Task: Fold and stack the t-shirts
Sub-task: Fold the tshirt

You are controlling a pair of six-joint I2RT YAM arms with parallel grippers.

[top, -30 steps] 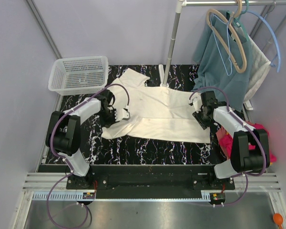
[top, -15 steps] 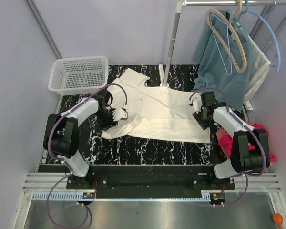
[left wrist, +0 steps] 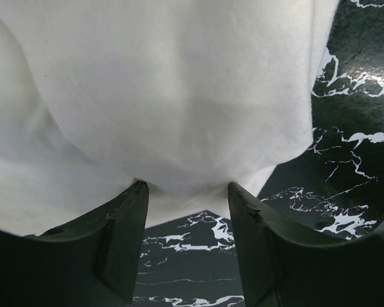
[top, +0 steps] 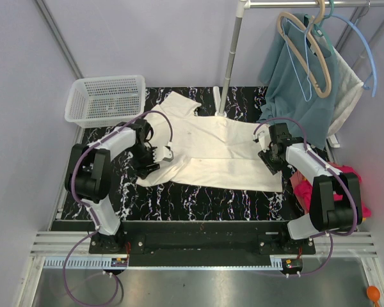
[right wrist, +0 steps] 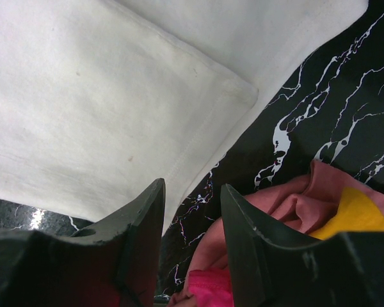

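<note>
Low over cream t-shirt (top: 211, 144), left tool (top: 160, 155) and right tool (top: 267, 157).

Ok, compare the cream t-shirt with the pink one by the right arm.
Colour: the cream t-shirt is pale off-white, the pink t-shirt bright. Pose: the cream one lies spread out mid-table, the pink one bunched at the right edge. Footprint: cream covers far more than pink. Both are soft cloth.

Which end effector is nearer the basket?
Left. The left end effector is at the shirt's left end, on the basket's side; the right end effector is at the shirt's right end, farther off.
</note>
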